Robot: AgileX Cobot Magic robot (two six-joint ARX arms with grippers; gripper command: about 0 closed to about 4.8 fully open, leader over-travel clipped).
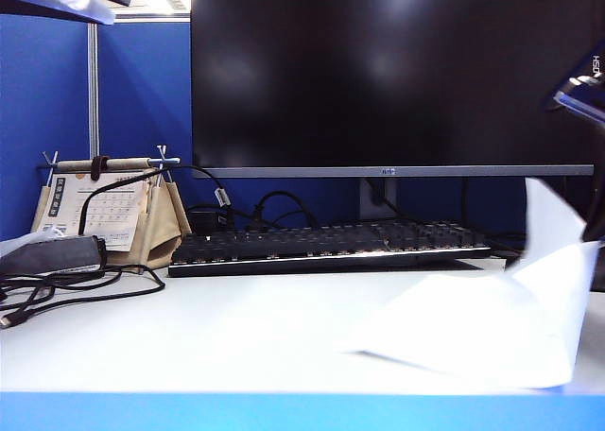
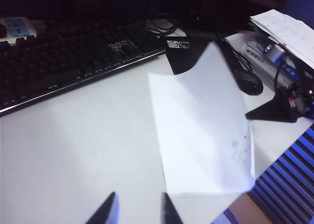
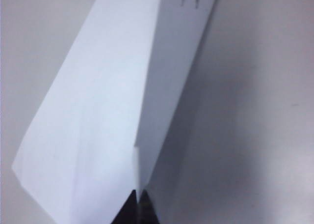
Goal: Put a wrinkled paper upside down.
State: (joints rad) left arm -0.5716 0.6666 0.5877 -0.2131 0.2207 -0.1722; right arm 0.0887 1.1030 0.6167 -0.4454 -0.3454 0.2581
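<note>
The right gripper (image 3: 139, 197) is pinched onto an edge of the wrinkled paper (image 1: 492, 322), lifting that side off the table (image 1: 189, 336) at the exterior view's four o'clock. The sheet's long axis slopes away from the jaws; the left gripper (image 2: 139, 207) hangs apart, empty, farther off.

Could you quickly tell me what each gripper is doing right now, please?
Left gripper: open, empty, above the table.
Right gripper: shut on the wrinkled paper, lifting one edge.

right gripper low over the desk, left one high above it

right gripper (image 3: 137, 204) pinched tight; left gripper (image 2: 137, 209) fingers apart, holding nothing
</note>
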